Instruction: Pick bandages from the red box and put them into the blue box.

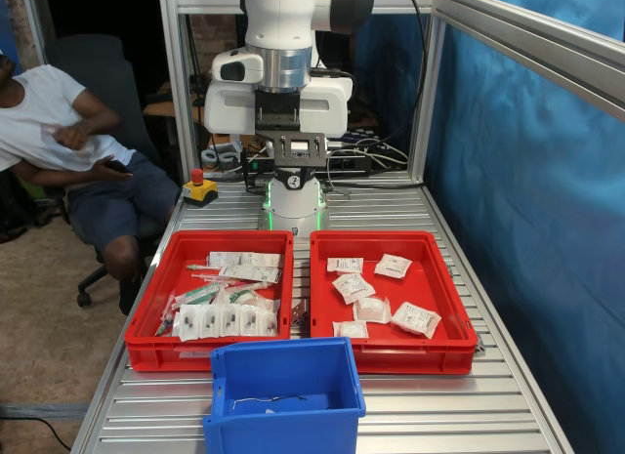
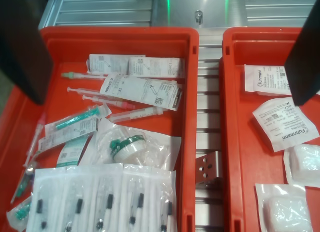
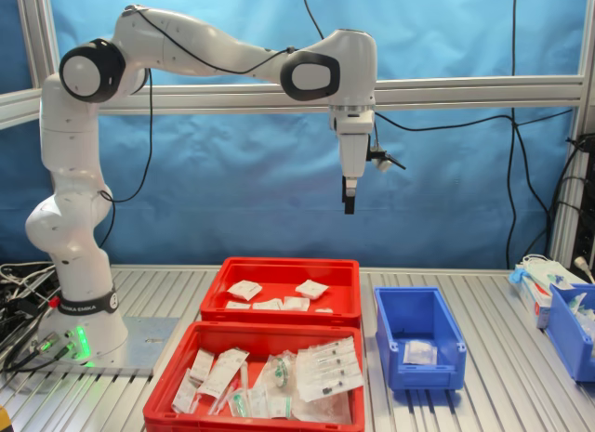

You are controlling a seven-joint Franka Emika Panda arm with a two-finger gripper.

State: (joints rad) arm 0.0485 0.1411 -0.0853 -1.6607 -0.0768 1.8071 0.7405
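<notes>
The gripper [image 3: 350, 205] hangs high above the bench [image 3: 502, 409], well clear of both red trays, its two dark fingers [image 2: 22, 47] spread wide apart with nothing between them in the wrist view. The red box [image 1: 444, 351] sits side by side with a second red tray [image 1: 146, 347], a narrow strip of ribbed bench showing between their walls. In the red box lie the bandages [image 1: 353, 287], six white packets scattered loosely over its floor in the first exterior view, some lying apart and some close together. The second red tray is crowded with syringes [image 2: 122, 103], flat printed wrappers [image 2: 141, 91] and a strip of blister packs [image 2: 102, 199] with dark centres. The blue box [image 1: 285, 422] stands on the side of the trays away from the arm's base, just beside the two trays and close to the gap between them; in the second exterior view a single white packet [image 3: 419, 352] lies on its floor. The arm's base [image 3: 79, 332] is mounted on the opposite side of the trays, a green light glowing low on it. Beyond the bench, at the first exterior view's left, a person [image 1: 68, 132] in a white shirt sits on a chair, and a red emergency button [image 1: 198, 186] rests on the bench near the base.
</notes>
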